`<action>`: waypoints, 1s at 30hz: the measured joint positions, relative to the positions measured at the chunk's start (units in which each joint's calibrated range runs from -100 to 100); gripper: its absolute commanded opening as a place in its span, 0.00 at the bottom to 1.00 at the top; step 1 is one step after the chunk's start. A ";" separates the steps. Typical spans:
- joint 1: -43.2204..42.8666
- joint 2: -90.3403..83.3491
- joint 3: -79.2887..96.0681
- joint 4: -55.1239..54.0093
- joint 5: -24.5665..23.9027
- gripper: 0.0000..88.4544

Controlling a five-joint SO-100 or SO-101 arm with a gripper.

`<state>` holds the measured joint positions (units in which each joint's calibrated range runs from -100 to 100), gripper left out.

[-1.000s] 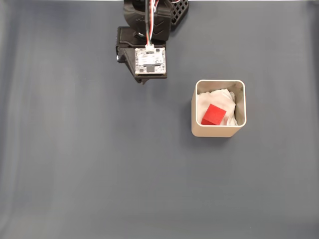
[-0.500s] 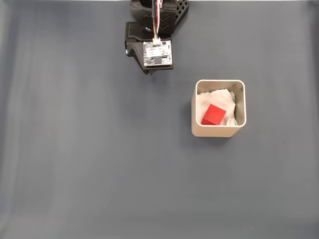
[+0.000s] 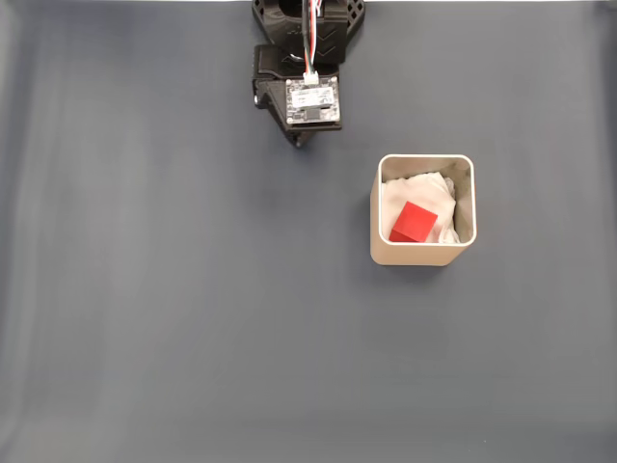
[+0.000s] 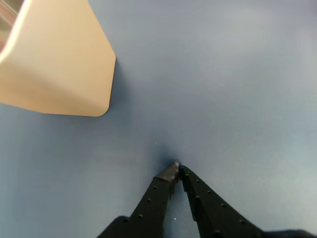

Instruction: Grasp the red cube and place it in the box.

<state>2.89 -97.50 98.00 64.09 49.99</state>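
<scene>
The red cube (image 3: 415,222) lies inside the beige box (image 3: 422,254) on white crumpled paper, right of centre in the fixed view. In the wrist view the box's outer wall (image 4: 64,64) fills the upper left, and the cube is hidden there. My gripper (image 4: 177,169) rises from the bottom edge with its two black fingertips touching, shut on nothing, just above the blue-grey mat. In the fixed view the arm (image 3: 307,92) is folded back at the top centre, up and left of the box, with its fingers hidden under the wrist board.
A plain dark grey-blue mat (image 3: 193,318) covers the whole table. The arm's black base (image 3: 308,19) stands at the top edge. No other objects are on the mat.
The arm has swung to the right and drawn back toward its base. The cube and the box have not moved.
</scene>
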 measured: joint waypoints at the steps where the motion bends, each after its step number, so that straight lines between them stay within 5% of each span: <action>1: 0.00 -0.71 0.55 0.32 -0.20 0.00; 30: -1.35 -2.50 1.28 10.89 -3.03 0.01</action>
<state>1.54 -100.00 99.27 74.98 46.96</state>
